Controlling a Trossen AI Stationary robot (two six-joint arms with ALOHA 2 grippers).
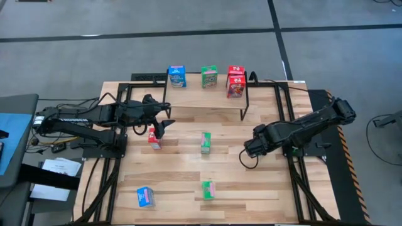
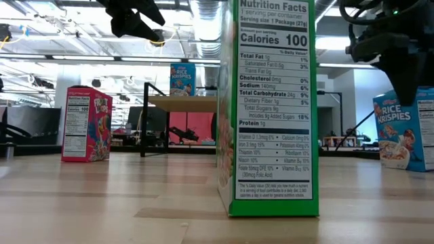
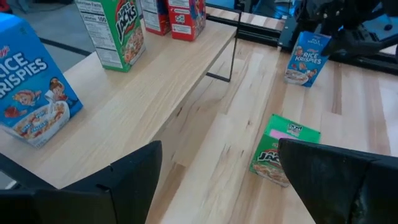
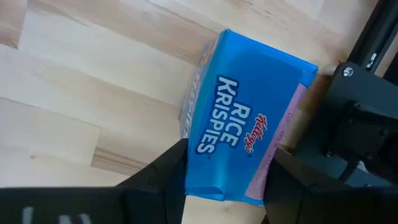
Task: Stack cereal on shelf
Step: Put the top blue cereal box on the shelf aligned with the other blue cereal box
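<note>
Between right pincer (image 4: 227,180) fingers: blue box (image 4: 245,140).

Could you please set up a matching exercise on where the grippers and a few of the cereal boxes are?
Things:
1. stacked red boxes
2. left gripper
3. right gripper
4. lone blue box

Places or states:
A. at a blue Rice Krispies box on the table's right part
B. on the right end of the shelf
C. open, beside a red box on the table
D. on the table, lower left in the high view

Pairs: 1-B, 2-C, 3-A, 4-D
</note>
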